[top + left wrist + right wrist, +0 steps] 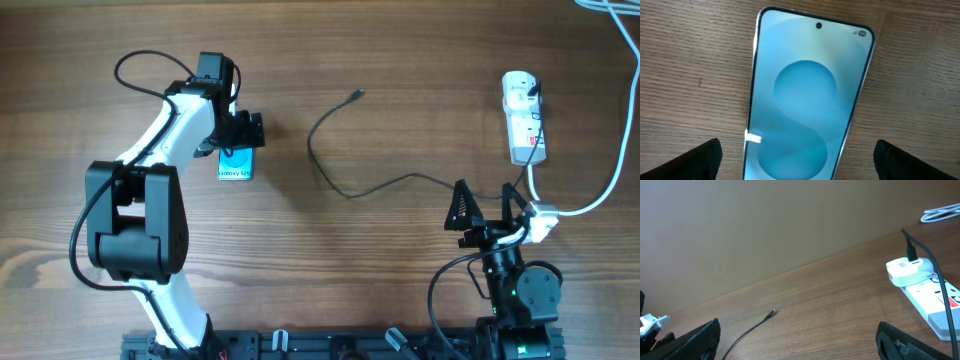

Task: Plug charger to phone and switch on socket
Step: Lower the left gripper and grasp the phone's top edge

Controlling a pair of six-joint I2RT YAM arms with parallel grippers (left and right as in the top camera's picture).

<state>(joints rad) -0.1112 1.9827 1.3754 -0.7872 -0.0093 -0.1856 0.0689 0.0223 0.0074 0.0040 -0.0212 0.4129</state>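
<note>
Left gripper (pixel 797 152) spread wide above phone (pixel 805 85); screen reads "Galaxy S25"

Phone (pixel 235 167): we read one line of small dark print near the screen's lower end, apparently "Galaxy S25". Socket (pixel 523 120): we see red markings on its white body, too small for us to read.

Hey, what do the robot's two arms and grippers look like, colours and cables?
The left arm has white links between bulky black joint housings, with thin black cables looping off it. The right arm is mostly black, with a black cable loop. The right gripper has black triangular fingers and a white part beside them; the left gripper shows black fingertips.
</note>
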